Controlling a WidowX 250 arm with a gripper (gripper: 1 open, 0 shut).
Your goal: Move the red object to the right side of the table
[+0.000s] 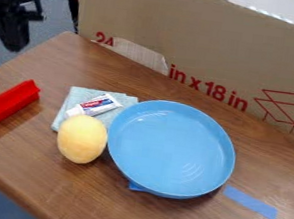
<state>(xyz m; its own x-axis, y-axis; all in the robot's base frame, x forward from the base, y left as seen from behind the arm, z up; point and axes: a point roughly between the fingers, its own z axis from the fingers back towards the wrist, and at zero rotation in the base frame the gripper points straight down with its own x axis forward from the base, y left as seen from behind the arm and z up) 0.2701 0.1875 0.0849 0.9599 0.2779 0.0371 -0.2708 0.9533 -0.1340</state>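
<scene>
brown wood-grain table [164,216] | bright red ridged plastic block [7,102] lying free at left edge | black gripper [10,36] above, empty, jaw gap unclear | cardboard box [198,49] behind

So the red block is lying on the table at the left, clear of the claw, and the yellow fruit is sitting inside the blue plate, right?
Not quite. The camera view shows the yellow fruit on the table beside the blue plate, against its left rim, not inside it. The rest holds: the red block lies at the left, clear of the claw.
</scene>
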